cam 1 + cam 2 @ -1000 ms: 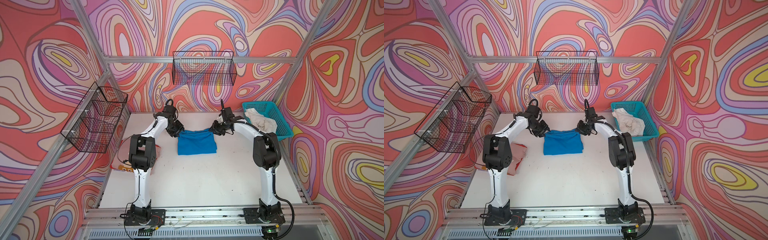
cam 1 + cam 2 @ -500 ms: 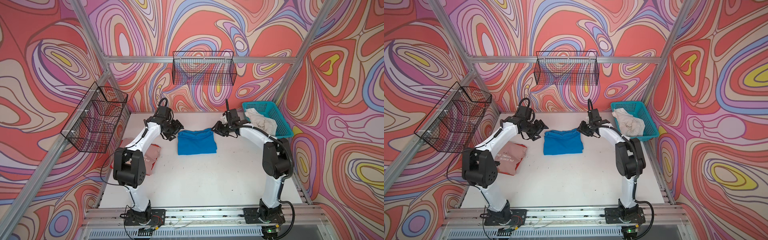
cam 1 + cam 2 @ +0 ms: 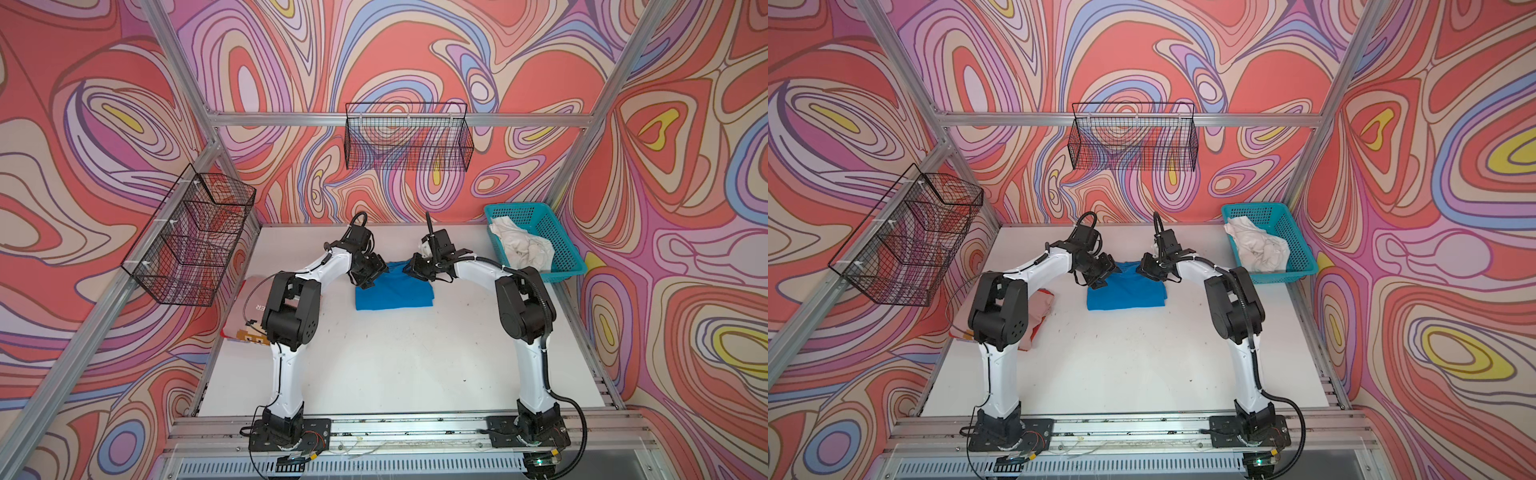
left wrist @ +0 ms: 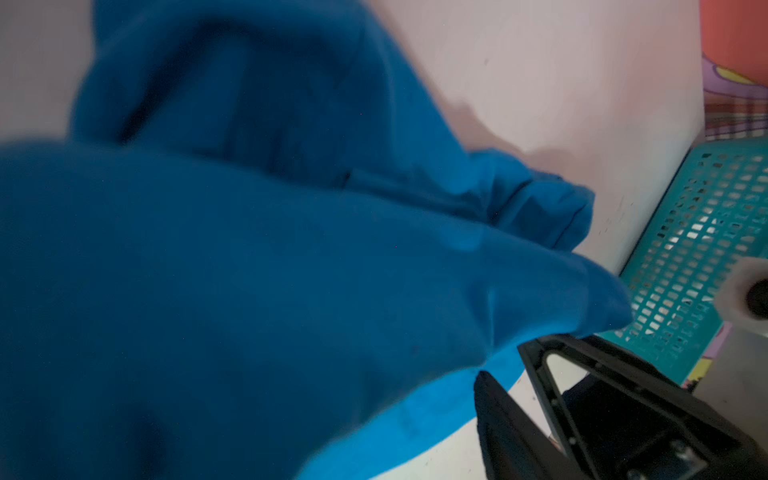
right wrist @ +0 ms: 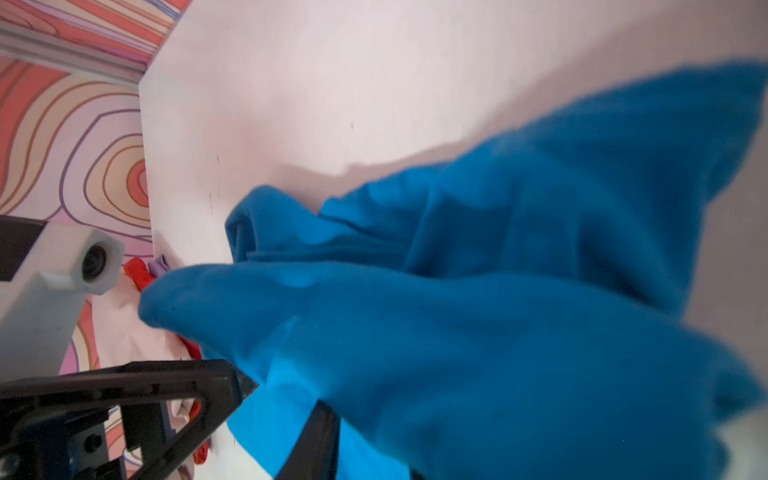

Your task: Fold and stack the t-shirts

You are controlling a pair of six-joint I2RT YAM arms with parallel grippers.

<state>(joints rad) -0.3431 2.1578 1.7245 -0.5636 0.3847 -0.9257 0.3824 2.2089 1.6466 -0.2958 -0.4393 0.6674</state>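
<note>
Where the two arms meet at the far middle of the white table (image 3: 395, 374), the blue t-shirt (image 3: 392, 293) lies folded into a rough rectangle. Both grippers sit at its far edge in both top views: the left gripper (image 3: 373, 275) at the far left corner and the right gripper (image 3: 413, 270) at the far right corner, with a short stretch of blue cloth showing between them. From the right wrist camera the blue t-shirt (image 5: 457, 332) stands up in a thick fold close to the lens. A strip of it runs down between one black finger (image 5: 166, 372) and a dark bar beside it, so the right jaws stand narrow with the shirt's cloth pinched between them. From the left wrist camera the blue t-shirt (image 4: 291, 270) fills most of the frame as a raised, blurred fold. Both black fingers show, just beside the fold's tip, so the left jaws are standing apart with blue cloth between them. The pink t-shirt (image 3: 237, 320) lies at the table's left edge, partly hidden behind the left arm's elbow and well apart from the blue one. The off-white t-shirt (image 3: 521, 249) sits crumpled in the teal basket (image 3: 559, 243) at the far right corner of the table, away from both grippers.
</note>
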